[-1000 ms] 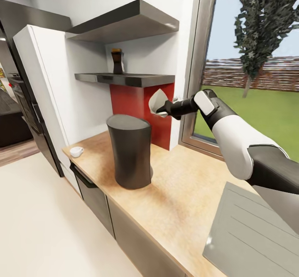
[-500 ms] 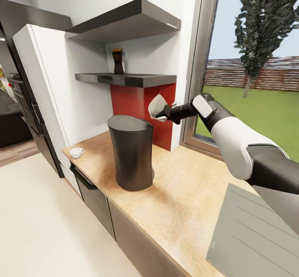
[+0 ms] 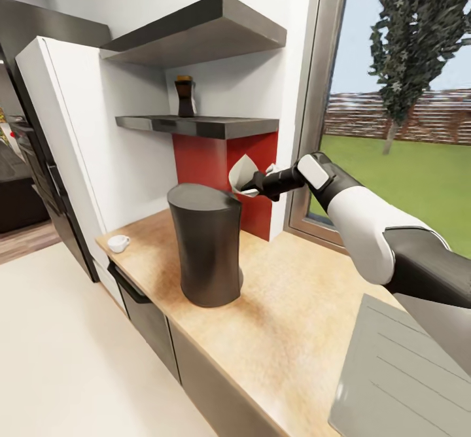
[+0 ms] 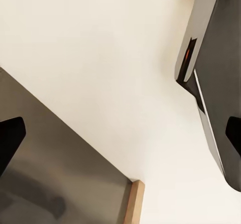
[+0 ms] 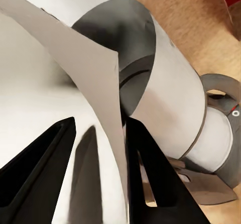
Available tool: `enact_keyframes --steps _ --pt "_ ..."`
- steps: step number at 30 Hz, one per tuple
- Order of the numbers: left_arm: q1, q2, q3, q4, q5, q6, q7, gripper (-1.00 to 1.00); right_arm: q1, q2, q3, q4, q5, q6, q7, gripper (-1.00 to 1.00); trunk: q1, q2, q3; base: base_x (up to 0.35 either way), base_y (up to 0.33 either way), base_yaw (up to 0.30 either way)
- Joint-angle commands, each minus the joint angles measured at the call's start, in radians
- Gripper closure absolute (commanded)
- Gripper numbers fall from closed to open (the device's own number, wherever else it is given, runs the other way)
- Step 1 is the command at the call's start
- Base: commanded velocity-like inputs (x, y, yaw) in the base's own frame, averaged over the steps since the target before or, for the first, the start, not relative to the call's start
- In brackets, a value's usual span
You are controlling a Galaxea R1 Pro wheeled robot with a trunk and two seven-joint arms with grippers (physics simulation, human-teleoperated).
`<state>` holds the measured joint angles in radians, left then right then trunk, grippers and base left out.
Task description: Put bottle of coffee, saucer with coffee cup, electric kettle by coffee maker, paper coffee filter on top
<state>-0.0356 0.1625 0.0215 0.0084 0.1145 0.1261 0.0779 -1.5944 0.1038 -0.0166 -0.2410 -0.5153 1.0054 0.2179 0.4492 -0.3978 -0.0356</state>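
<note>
Right gripper (image 3: pixel 252 184): closed on the paper coffee filter (image 3: pixel 241 173), its two dark fingers (image 5: pixel 55 169) pinching one wall of the white cone; it hangs just above and beside the top rim of the coffee maker (image 3: pixel 206 244), on the window side.
Paper coffee filter: off the coffee maker, held in the air close to its top edge; whether it touches the rim cannot be told. In the right wrist view the filter (image 5: pixel 60 78) spreads wide before the fingers, with the coffee maker's open top (image 5: pixel 125 38) beyond it.
Left gripper: in the left wrist view its two dark fingertips (image 4: pixel 10 138) sit far apart at the frame's edges with nothing between them, over pale floor and a cabinet edge.
Coffee maker: tall dark cylinder, upright on the wooden surface (image 3: pixel 294 306).
Coffee cup (image 3: pixel 118 243): small, white, on the surface at its far end, well apart from the coffee maker, toward the refrigerator (image 3: pixel 72 136).
Bottle of coffee (image 3: pixel 185 97): upright on the lower shelf (image 3: pixel 196 125), above and behind the coffee maker.
Red panel (image 3: pixel 216 162): under the shelf, directly behind the coffee maker.
</note>
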Motion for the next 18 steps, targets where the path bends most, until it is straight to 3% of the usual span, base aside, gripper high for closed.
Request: enact_keyframes --steps 1,18 --pt "-0.001 -0.001 0.001 0.001 0.009 0.002 0.002 -1.0 -0.001 0.0 -0.002 0.0 0.01 0.002 0.008 1.0 0.001 -0.002 -0.002 0.088 0.0 0.0" --pt "-0.001 -0.001 0.003 0.0 0.011 0.002 0.002 -1.0 -0.001 0.002 -0.002 0.022 0.01 0.002 0.008 1.0 0.001 -0.002 -0.002 0.062 0.042 0.0"
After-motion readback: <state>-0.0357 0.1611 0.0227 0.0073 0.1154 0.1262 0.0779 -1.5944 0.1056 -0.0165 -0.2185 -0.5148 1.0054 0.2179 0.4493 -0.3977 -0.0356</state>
